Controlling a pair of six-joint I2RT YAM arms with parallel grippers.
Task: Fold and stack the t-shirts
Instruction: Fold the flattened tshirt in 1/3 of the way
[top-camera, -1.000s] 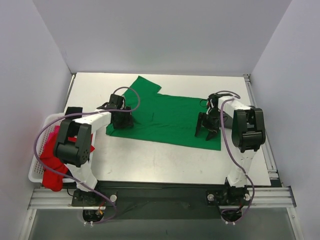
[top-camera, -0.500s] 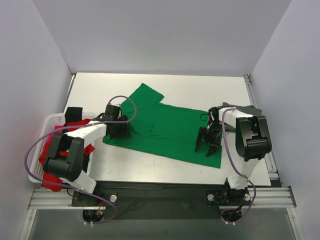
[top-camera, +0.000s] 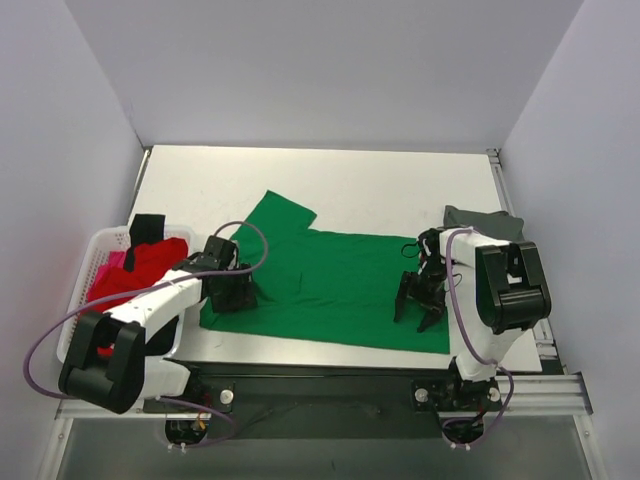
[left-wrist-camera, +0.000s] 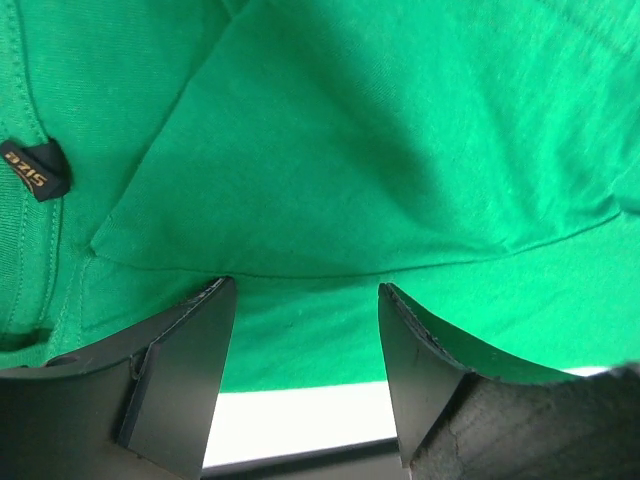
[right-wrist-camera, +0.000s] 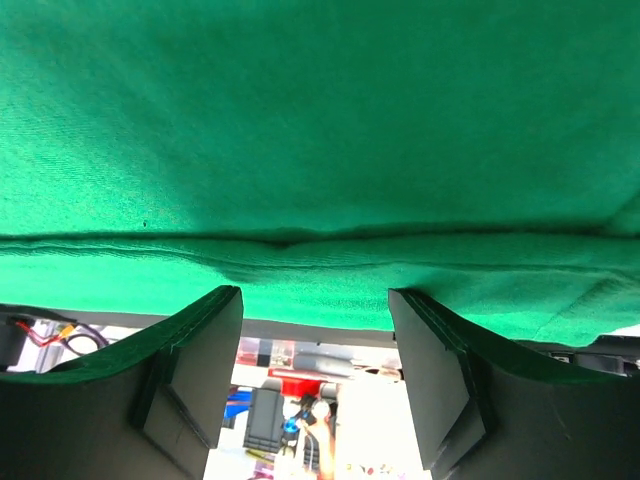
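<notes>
Beneath both open jaws lies the half-folded green t-shirt (top-camera: 330, 280).

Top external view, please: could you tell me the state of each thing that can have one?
Bright green cloth t-shirt: lying flat, folded in half lengthwise.
Dark grey cloth t-shirt: folded at the table's right edge.
Red cloth t-shirt: crumpled in the basket.
White plastic lattice basket: holding clothes.
Left gripper: open, over the green shirt.
Right gripper: open, over the green shirt.

Right arm (top-camera: 510, 285) partly hides the dark grey t-shirt (top-camera: 492, 221).
</notes>
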